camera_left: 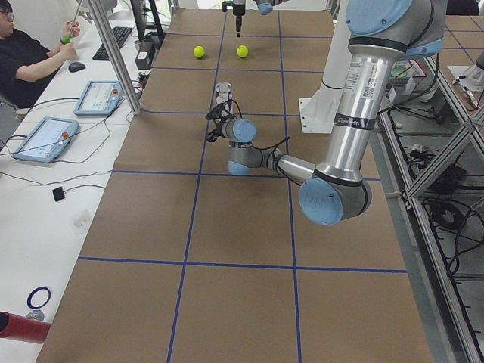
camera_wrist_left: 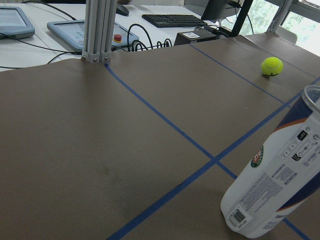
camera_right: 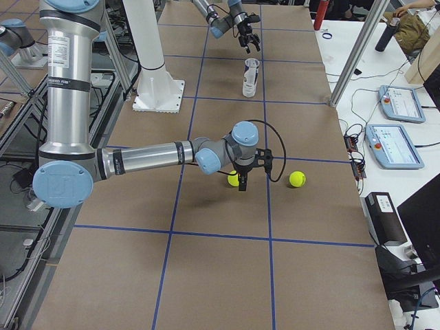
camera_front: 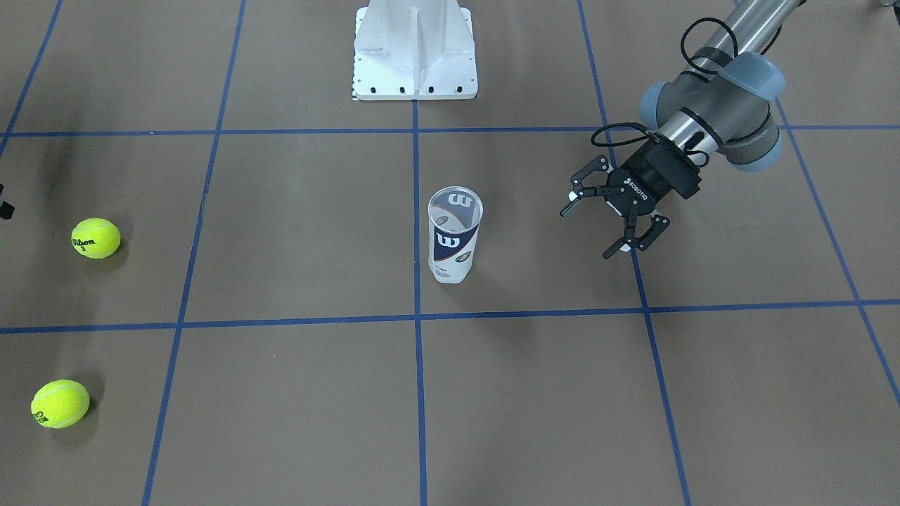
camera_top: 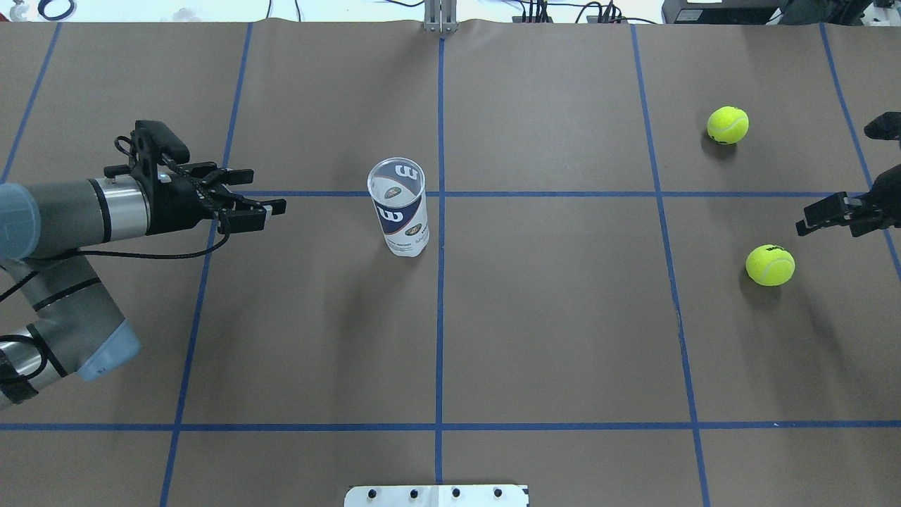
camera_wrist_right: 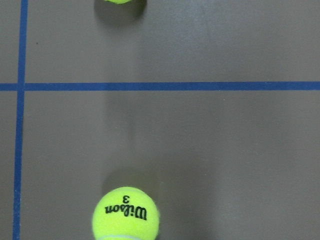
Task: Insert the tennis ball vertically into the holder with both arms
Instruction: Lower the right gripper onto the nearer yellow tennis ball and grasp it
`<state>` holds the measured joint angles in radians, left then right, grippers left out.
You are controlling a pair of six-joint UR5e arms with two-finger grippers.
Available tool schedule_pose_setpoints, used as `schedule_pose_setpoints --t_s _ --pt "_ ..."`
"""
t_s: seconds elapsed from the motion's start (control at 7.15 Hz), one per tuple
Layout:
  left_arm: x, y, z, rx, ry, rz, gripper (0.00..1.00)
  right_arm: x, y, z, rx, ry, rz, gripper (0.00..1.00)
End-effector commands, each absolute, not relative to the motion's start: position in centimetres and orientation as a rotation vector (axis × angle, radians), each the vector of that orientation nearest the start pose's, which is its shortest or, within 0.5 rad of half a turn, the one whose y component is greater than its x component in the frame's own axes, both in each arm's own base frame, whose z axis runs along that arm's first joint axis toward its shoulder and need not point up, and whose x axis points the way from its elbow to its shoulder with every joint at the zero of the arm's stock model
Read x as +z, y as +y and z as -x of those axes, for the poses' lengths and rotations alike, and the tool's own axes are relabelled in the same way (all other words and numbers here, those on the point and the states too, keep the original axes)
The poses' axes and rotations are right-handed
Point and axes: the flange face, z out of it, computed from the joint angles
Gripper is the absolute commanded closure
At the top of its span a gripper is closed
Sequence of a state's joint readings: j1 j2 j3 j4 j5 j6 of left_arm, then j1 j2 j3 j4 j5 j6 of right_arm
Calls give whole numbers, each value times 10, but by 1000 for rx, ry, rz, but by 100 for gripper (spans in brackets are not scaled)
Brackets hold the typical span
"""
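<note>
A: Front-facing view. The holder (camera_front: 455, 235) stands upright on the desk (camera_front: 295, 393), mouth up, just beside the centre tape line (camera_front: 416, 176). Upright presumably so a ball can drop straight in.
B: Left pincer (camera_front: 585, 233)?
A: Released, fingers spread, aimed at the can's side but apart from it. My reading: it is lined up to steady the can. Only bare desk lies between them.
B: Overhead view?
A: The two tennis balls lie well apart from the holder (camera_top: 398, 208): the marked ball (camera_top: 770, 265) and the far ball (camera_top: 728, 124). The right pincer (camera_top: 845, 211) is cropped at the frame edge, near the marked ball. Released or clenched, I cannot tell.
B: Side views?
A: From the left end, the holder (camera_left: 222, 92) sits beyond the near wrist. From the right end, the right pincer (camera_right: 242, 180) points down, just beside the marked ball (camera_right: 234, 180). The far ball (camera_right: 297, 179) lies toward the desk's edge. I judge no grip state from here.
B: Wrist views?
A: Left wrist: the holder (camera_wrist_left: 280, 175) is at lower right, with open desk around it. Right wrist: the marked ball (camera_wrist_right: 126, 212) is low in frame and no fingers show.
B: Assessment?
A: Pickup not yet made. There is ample room for the carry. An empty can probably tips if nudged.
</note>
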<state>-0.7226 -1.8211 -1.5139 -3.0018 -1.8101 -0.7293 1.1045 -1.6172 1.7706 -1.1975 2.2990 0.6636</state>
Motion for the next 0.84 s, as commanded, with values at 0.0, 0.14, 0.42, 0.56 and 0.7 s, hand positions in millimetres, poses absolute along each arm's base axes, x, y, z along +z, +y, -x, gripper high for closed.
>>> schedule_pose_setpoints --t_s 0.0,0.14,0.42,0.56,0.7 --pt "392 -469 -366 289 1280 -1015 1 543 -470 202 -52 -847 -29 1" --pt "392 -470 -367 289 1279 -1014 1 545 -482 211 -56 -837 -32 1" --pt "394 -472 -370 288 1276 -1011 1 555 -480 219 -67 -815 -23 1" --pt "394 -472 -370 290 1276 -1013 1 565 -478 223 -68 -802 -5 1" --pt "394 -472 -370 291 1278 -1013 1 575 -477 228 -73 -790 10 1"
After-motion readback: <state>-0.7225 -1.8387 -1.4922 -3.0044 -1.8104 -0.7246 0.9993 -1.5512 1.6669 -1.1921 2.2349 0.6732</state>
